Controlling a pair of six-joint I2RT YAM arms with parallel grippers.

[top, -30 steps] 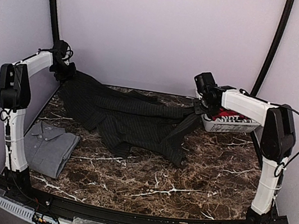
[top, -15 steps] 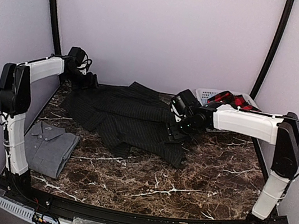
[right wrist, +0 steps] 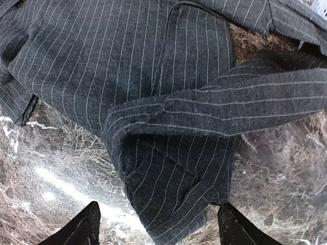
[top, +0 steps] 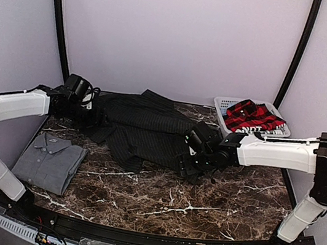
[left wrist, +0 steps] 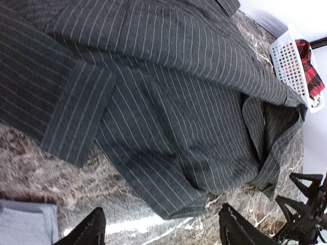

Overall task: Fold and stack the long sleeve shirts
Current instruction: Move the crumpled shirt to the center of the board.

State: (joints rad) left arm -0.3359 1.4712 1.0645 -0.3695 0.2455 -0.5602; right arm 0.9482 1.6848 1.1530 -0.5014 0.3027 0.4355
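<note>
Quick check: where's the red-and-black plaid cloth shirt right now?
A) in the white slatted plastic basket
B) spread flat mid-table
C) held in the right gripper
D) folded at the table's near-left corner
A: the red-and-black plaid cloth shirt lies bunched inside the white slatted plastic basket at the far right, clear of both arms.

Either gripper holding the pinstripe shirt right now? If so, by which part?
Nothing is held. The left gripper and right gripper both stand open above the pinstripe shirt, with no cloth between their fingers.
</note>
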